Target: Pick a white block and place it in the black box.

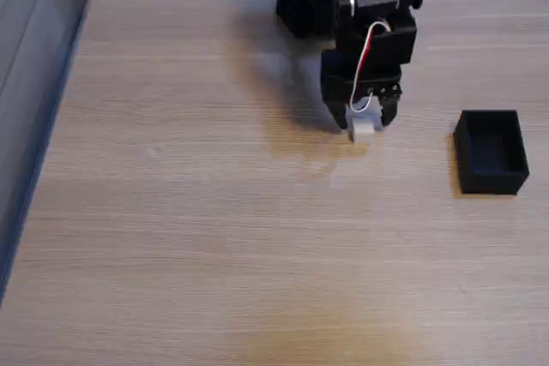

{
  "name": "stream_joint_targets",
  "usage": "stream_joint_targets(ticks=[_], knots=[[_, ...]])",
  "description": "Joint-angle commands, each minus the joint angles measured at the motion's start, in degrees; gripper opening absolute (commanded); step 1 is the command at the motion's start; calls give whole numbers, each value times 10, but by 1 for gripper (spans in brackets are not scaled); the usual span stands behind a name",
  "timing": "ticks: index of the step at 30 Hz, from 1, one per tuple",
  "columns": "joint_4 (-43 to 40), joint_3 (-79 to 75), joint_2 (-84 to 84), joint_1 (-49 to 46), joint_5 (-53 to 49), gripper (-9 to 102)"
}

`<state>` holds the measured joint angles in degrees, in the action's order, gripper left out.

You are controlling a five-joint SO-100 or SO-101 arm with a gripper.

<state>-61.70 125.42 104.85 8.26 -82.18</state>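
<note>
In the fixed view, the tiny plain white cube with matte faces [364, 127] sat right at the tips of the black two-finger jaws [364, 117], low against the pale wood-grain worktop [214, 212]. The cube showed between and just below the two dark fingers, though the picture was too soft to be sure whether there was contact on both sides; whether the cube rested on the worktop or hung just above it could not be told.

The black arm [360, 15] came in from the top edge of the view and reached down toward the worktop, its wrist pointing nearly straight downward, with a red and white cable [371, 45] looping down its front. A soft shadow lay on the wood to the left of the arm in the view.

The small rectangular matte black box with thin walls and an open top [491, 152] stood on the worktop to the right of the jaws, well apart from the cube.
</note>
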Motion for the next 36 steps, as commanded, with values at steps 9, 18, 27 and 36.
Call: stream_joint_targets(ticks=[9, 18, 27, 36], knots=[[3, -36, -33, 1, 9, 23], [3, -53, -56, 6, 15, 15], [-18, -61, -55, -2, -6, 0], [-11, -29, 103, 11, -81, 0]])
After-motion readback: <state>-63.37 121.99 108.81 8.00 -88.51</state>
